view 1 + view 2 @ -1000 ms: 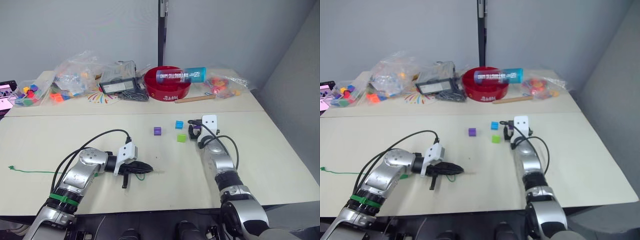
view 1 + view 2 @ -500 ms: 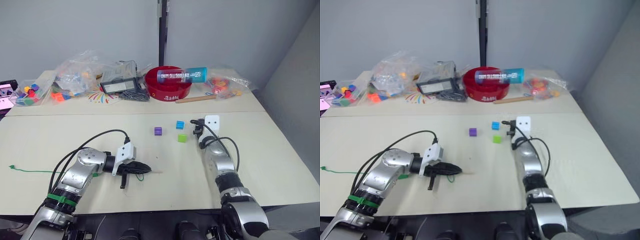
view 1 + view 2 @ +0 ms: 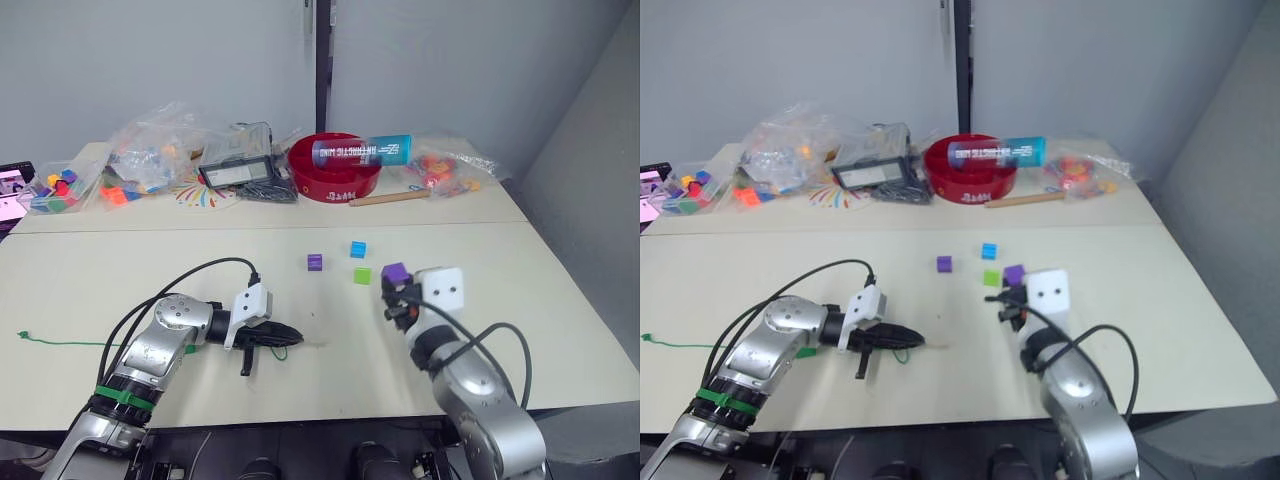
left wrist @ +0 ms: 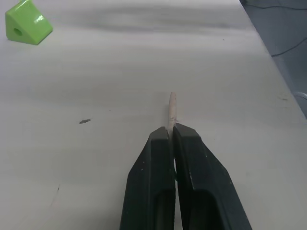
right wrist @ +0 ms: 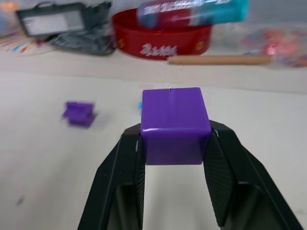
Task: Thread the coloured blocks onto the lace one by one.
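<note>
Right gripper (image 5: 175, 139) pinches a purple block (image 5: 174, 123), lifted right of centre. Left gripper (image 4: 171, 136) is clamped on the lace (image 3: 60, 343) tip (image 4: 172, 106), near-left. Risk: hole misaligned, so the short tip glances off.

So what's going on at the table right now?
The left tool is shut on the green lace, its pale tip sticking out in front. The right tool holds a purple block above the table. Another purple block, a blue block and a light green block lie unthreaded.
</note>
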`<control>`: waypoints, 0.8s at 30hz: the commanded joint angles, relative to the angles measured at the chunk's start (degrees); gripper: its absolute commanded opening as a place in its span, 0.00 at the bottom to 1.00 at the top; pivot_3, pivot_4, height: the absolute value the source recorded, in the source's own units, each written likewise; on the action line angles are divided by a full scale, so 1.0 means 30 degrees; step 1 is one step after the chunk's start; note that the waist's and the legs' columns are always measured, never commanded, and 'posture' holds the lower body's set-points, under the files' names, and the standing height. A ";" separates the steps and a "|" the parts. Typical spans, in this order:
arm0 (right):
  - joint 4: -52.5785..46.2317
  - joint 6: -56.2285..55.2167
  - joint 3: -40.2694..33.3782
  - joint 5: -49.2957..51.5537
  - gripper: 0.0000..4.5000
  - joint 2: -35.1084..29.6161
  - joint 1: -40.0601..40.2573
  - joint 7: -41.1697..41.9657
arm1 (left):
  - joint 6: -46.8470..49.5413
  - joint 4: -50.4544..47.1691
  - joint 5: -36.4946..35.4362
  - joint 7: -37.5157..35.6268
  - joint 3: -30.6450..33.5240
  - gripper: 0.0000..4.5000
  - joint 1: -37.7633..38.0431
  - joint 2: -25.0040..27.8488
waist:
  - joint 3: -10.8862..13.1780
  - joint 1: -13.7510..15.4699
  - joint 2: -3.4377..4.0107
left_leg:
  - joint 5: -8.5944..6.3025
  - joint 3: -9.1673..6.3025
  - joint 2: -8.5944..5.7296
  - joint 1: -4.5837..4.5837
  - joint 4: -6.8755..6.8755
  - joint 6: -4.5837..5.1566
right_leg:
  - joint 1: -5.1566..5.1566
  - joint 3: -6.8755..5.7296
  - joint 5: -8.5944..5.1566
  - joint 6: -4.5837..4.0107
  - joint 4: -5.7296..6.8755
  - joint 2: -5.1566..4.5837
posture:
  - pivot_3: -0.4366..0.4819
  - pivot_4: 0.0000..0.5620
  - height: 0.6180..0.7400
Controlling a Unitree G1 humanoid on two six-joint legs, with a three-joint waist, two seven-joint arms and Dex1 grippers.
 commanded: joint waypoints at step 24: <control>0.2119 -0.2603 0.0177 0.1496 0.99 -0.0742 0.3264 0.3863 | 0.0701 -0.0708 -0.0361 -0.0182 0.0456 0.00 -0.0668 0.0132 | -0.0013 0.0158 -0.0029 | -0.0001 0.0012 0.0007 0.0010 0.0000 0.0000 | 0.0018 0.0004 -0.0004 0.0006 -0.0023 0.0006 | 0.48 0.27 0.92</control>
